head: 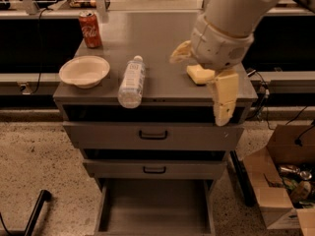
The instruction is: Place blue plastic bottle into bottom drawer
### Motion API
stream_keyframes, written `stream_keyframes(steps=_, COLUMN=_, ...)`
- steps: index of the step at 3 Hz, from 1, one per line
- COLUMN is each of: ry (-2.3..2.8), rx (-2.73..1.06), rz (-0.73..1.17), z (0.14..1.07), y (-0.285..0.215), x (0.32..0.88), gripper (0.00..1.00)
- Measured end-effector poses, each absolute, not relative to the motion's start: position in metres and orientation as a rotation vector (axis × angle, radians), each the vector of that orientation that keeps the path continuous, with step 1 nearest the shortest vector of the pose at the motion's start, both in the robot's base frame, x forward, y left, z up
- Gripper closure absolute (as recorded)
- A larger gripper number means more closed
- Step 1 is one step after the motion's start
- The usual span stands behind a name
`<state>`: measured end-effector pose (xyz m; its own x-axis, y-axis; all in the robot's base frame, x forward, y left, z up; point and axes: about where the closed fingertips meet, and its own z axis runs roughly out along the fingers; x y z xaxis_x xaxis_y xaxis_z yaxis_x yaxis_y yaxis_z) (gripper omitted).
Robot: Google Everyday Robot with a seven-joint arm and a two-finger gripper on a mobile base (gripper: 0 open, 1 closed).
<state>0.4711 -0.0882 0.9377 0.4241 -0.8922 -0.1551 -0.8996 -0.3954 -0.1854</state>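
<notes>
Bottle [132, 81] lies well left of claw [199, 86] above cabinet top [147, 38].

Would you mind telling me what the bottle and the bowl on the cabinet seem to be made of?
The blue plastic bottle: clear ribbed plastic, see-through with glints. The bowl: matte off-white, probably paper or foam. The hand hangs over the cabinet top by the yellow sponge.
</notes>
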Motion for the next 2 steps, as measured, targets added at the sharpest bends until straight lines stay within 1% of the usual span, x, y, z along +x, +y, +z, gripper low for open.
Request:
stream_keyframes(steps=1, ry=1.181, rx=-2.632, rz=0.053, z=0.9252, y=-0.0303, x=0.4696, gripper=0.0)
stream_keyframes(steps=2, ry=1.062, rx=-2.673, rz=0.028, z=0.9269, y=-0.0285, x=0.4699, gripper=0.0)
